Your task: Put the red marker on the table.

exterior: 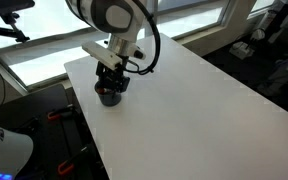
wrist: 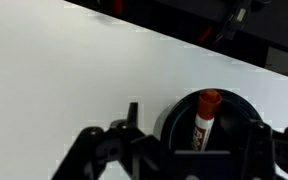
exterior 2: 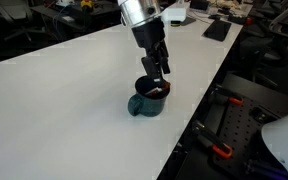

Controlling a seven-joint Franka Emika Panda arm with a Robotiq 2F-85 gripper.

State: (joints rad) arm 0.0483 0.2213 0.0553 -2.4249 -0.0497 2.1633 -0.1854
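The red marker (wrist: 204, 122) stands tilted inside a dark round cup (wrist: 216, 110), its red cap uppermost and white label showing. The cup sits on the white table (wrist: 64, 70) near an edge, seen in both exterior views (exterior: 109, 97) (exterior 2: 146, 104). A bit of red shows at the cup's mouth (exterior 2: 157, 91). My gripper (wrist: 189, 150) is open and hangs just above the cup, its dark fingers on either side of the rim, in both exterior views (exterior: 112, 82) (exterior 2: 160, 78). It holds nothing.
The table (exterior: 204, 90) (exterior 2: 64, 90) stretches wide beyond the cup. A dark flat keyboard-like object (exterior 2: 217, 30) and a white object (exterior 2: 176, 12) lie at the far end. Dark equipment with orange-handled clamps (exterior 2: 220, 150) stands below the near edge.
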